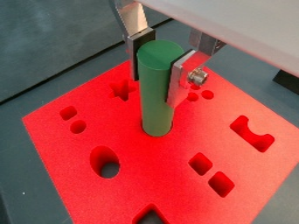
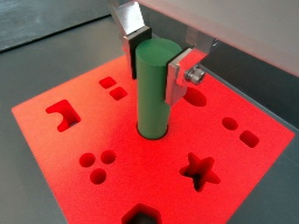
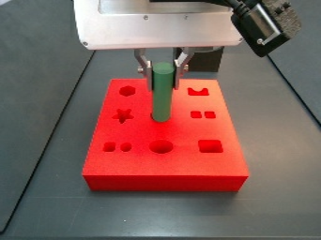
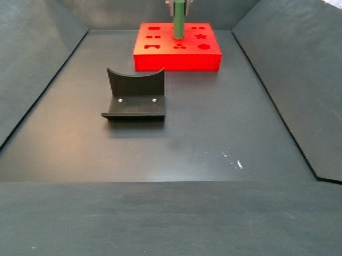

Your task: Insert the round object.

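The green round peg (image 1: 156, 96) stands upright with its lower end in a hole near the middle of the red block (image 1: 70, 140). It shows the same way in the other wrist view (image 2: 153, 92) and in both side views (image 3: 162, 94) (image 4: 178, 18). My gripper (image 1: 160, 57) is directly above the block, its silver fingers (image 2: 133, 45) pressed on either side of the peg's top end. It also shows in a side view (image 3: 163, 64). The peg's lowest part is hidden inside the block.
The red block (image 3: 163, 173) has several other shaped holes: a star (image 3: 123, 115), a round one (image 3: 163, 146), squares and a notched one (image 3: 198, 91). The dark fixture (image 4: 134, 97) stands on the grey floor nearer the camera. Sloped dark walls border the floor.
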You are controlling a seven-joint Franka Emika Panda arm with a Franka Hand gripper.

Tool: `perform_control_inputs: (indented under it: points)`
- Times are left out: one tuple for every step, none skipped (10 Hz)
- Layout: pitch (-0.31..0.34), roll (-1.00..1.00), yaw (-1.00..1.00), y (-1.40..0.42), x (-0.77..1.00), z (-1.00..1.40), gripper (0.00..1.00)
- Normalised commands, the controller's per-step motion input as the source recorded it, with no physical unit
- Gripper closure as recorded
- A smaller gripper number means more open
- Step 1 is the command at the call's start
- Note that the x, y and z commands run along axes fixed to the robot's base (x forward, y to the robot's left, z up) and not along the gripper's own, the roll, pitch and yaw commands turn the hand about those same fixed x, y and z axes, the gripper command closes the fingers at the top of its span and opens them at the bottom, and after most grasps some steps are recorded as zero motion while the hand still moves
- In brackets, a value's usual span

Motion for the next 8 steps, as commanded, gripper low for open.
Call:
perform_control_inputs:
  points:
    - [0.0,0.07,0.0,0.0,0.0,-0.06,1.0]
    - [0.003,0.04,0.0,0.0,0.02,-0.02,1.0]
    - [0.0,0.02,0.0,0.0,0.16,-0.45,1.0]
    - [0.0,0.06,0.0,-0.01,0.21,-0.63,1.0]
    - [-0.003,0.07,0.0,-0.01,0.17,-0.73,1.0]
    - [-0.026,0.1,0.0,-0.02,0.1,-0.77,1.0]
    - [-0.043,0.1,0.0,-0.05,0.08,-0.74,1.0]
    - [-0.04,0.06,0.0,-0.03,0.09,-0.73,1.0]
